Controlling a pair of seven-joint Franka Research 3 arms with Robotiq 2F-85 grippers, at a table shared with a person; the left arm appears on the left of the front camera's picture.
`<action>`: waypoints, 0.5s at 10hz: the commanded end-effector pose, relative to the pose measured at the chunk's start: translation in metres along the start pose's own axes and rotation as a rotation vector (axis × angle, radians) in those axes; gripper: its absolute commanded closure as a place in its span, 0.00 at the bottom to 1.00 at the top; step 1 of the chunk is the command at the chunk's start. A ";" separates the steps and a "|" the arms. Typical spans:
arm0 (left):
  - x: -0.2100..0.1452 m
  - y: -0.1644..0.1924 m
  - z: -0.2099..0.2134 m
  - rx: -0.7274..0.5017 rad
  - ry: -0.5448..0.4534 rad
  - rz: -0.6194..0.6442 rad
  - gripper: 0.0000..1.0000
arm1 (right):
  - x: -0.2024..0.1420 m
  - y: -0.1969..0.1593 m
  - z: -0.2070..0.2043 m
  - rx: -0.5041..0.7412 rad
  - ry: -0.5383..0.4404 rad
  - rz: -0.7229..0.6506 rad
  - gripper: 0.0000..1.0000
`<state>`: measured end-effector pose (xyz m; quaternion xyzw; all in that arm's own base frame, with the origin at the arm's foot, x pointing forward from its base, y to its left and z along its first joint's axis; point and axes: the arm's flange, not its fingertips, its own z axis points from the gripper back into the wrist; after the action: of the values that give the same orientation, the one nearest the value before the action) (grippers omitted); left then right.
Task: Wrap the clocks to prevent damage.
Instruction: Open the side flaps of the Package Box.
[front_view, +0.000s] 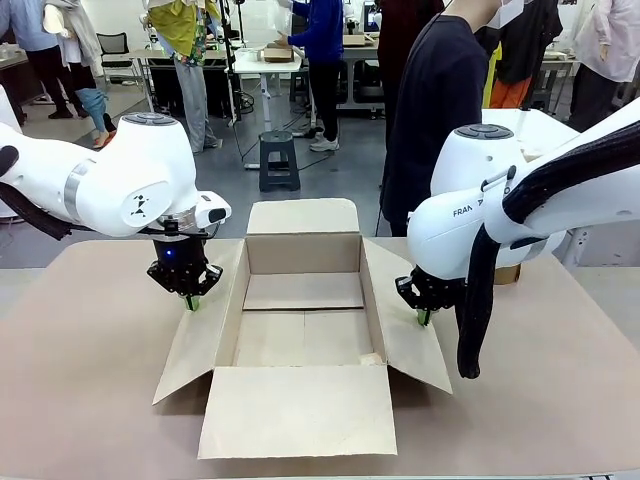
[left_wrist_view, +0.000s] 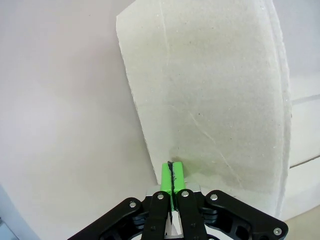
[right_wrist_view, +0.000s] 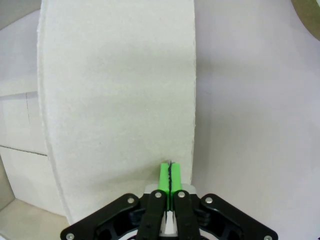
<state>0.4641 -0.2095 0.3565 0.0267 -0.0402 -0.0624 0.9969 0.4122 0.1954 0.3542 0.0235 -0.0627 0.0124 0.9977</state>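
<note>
Front view, from the robot's side: the cardboard box (front_view: 303, 300) sits open in the middle of the table (front_view: 90, 380), all four flaps folded outward, the far flap (front_view: 303, 215) standing up and the near flap (front_view: 298, 410) lying flat toward the camera. The left flap (front_view: 205, 325) and right flap (front_view: 408, 335) slope down and out to either side. The left gripper (front_view: 192, 300) points down with its tips at the upper part of the left flap, fingers pressed together; the left wrist view shows its green pads (left_wrist_view: 166, 175) closed against each other over the pale cardboard. The right gripper (front_view: 424, 318) stands the same way at the right flap, its pads (right_wrist_view: 164, 175) likewise closed with nothing between them. A person (front_view: 440, 110) in a dark top stands just past the far edge of the table.
</note>
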 end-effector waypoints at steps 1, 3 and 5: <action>-0.002 -0.001 -0.004 0.004 0.017 -0.012 1.00 | 0.000 0.000 -0.001 -0.002 0.000 0.000 0.99; -0.002 -0.001 -0.004 0.004 0.017 -0.012 1.00 | 0.000 0.000 -0.001 -0.002 0.000 0.000 0.99; -0.002 -0.001 -0.004 0.004 0.017 -0.012 1.00 | 0.000 0.000 -0.001 -0.002 0.000 0.000 0.99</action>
<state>0.4634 -0.2097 0.3536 0.0282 -0.0354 -0.0632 0.9970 0.4123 0.1954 0.3543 0.0235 -0.0628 0.0124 0.9977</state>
